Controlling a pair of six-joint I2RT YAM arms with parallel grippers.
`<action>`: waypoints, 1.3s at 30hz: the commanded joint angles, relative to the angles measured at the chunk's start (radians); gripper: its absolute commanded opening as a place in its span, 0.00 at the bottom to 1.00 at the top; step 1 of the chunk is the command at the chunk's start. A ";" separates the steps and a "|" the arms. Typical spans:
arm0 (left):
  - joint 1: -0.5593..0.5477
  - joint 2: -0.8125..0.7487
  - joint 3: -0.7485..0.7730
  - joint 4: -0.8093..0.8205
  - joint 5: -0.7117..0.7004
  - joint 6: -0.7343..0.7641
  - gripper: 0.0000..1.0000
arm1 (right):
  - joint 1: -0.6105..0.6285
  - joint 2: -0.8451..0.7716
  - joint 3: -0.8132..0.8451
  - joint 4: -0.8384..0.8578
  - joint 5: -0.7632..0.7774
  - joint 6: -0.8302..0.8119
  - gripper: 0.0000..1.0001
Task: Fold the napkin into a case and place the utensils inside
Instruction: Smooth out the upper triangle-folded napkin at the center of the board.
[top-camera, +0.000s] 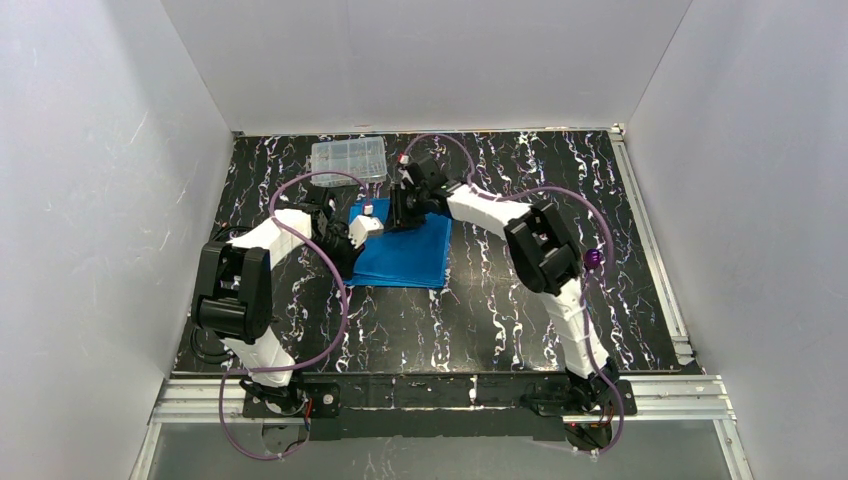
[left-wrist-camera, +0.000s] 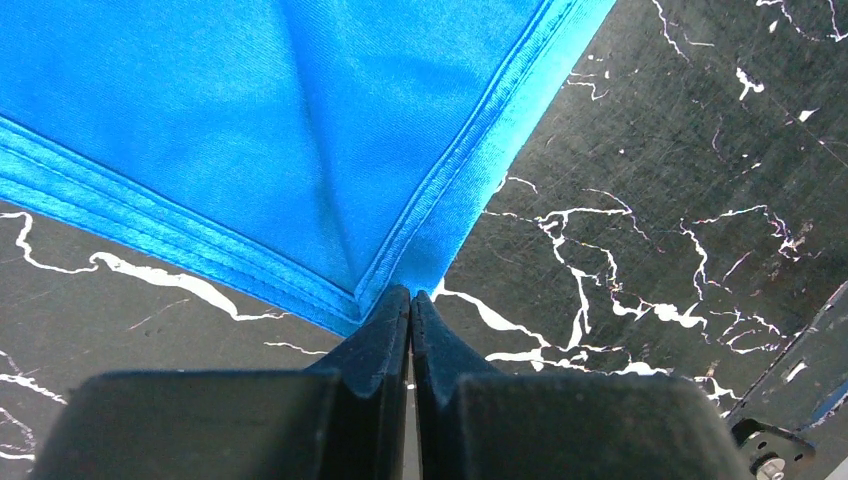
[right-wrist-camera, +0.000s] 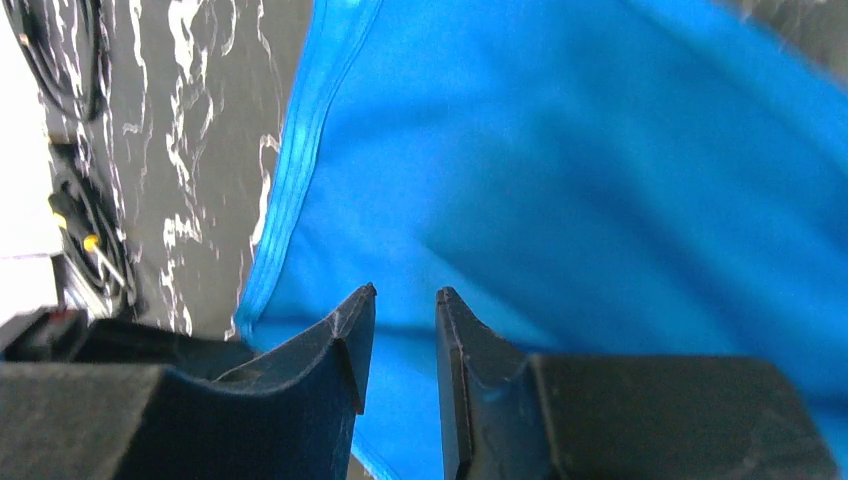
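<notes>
Seen from above, working the napkin (top-camera: 405, 250) with left gripper (top-camera: 368, 212) and right gripper (top-camera: 400, 214) side by side. Through left wrist, pinched shut on its corner, right at the fingertips. Through right wrist, held partly open, gripping nothing, blue cloth just beneath the tips.

The napkin (top-camera: 405, 252) is rendered in bright, faintly shiny blue, with ribbed hem bands seen just ahead of the left gripper (left-wrist-camera: 410, 296), whose fingers are black, as are those of the right gripper (right-wrist-camera: 405, 292). The table (top-camera: 480, 320) is patterned black with white marble veining. The cables (top-camera: 346, 300) are coloured purple.
</notes>
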 joint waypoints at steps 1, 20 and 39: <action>-0.007 -0.013 -0.032 0.000 0.013 0.011 0.00 | 0.009 -0.259 -0.186 0.127 -0.008 0.006 0.38; -0.010 -0.094 -0.057 0.040 -0.028 -0.016 0.06 | 0.149 -0.562 -0.619 0.185 0.180 0.033 0.33; -0.012 -0.025 -0.062 0.083 -0.027 0.017 0.13 | -0.020 -0.427 -0.551 0.267 -0.023 0.121 0.35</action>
